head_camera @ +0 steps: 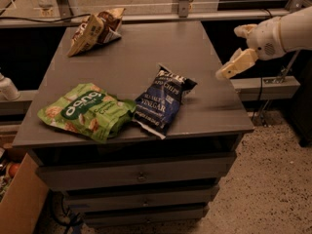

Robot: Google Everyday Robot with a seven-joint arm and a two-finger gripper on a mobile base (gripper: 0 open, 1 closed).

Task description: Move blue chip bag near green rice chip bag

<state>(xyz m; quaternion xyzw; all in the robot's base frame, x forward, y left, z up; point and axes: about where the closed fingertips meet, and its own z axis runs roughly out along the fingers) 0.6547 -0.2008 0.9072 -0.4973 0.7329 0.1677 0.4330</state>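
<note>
A dark grey cabinet top (146, 52) over drawers fills my view, with a speckled floor at the lower right. The blue chip bag (163, 100), where I read "CHIPS" and "VINEGAR", lies centre-frame against the green rice chip bag (87, 112), whose white lettering I can't make out. A tan-and-brown snack bag (95, 29) sits upper left. My gripper (239, 48) hangs spread and empty off the right edge.
</note>
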